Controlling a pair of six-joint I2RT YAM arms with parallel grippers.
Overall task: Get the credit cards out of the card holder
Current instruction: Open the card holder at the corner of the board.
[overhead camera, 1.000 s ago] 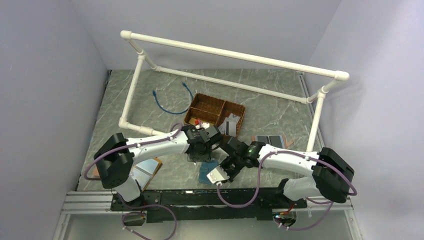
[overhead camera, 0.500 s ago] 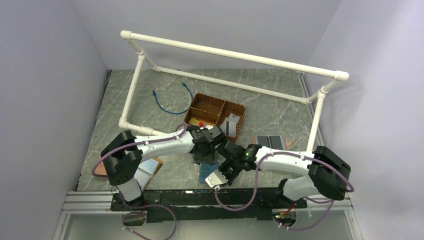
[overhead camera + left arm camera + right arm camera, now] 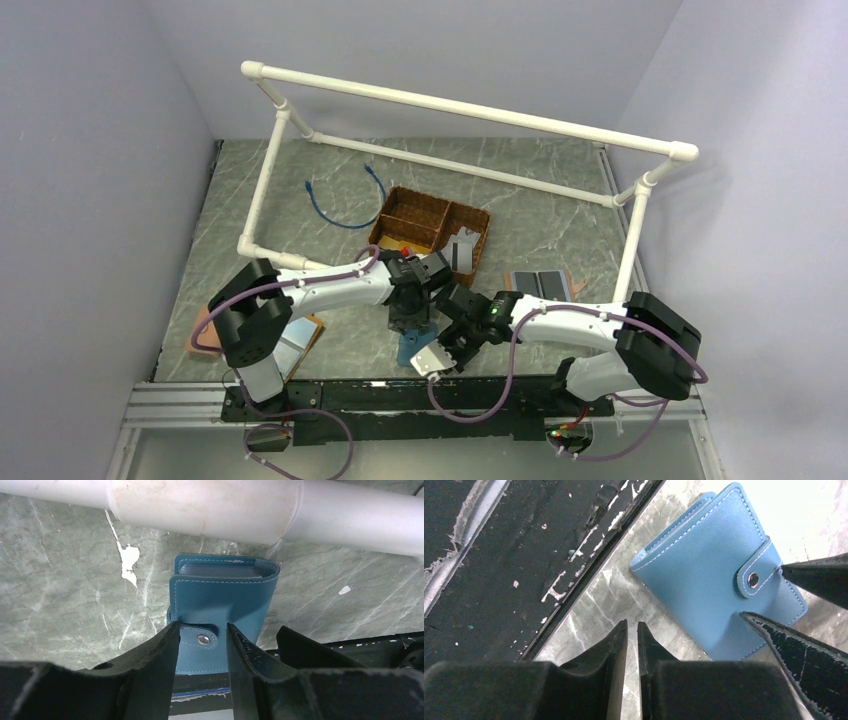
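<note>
Looking down the left claw (image 3: pixel 201 628), we see its fingers spread either side of the snapped strap tab (image 3: pixel 199 639). The right claw (image 3: pixel 632 625) is nearly closed on nothing, just beside the card holder (image 3: pixel 225 597). The holder lies shut on the counter (image 3: pixel 65 595), by the front edge. We reckon it's light, soft and slidey, so pin the body and pull the tab. Only the left wrist view shows the credit cards (image 3: pixel 220 571) at the far end.
</note>
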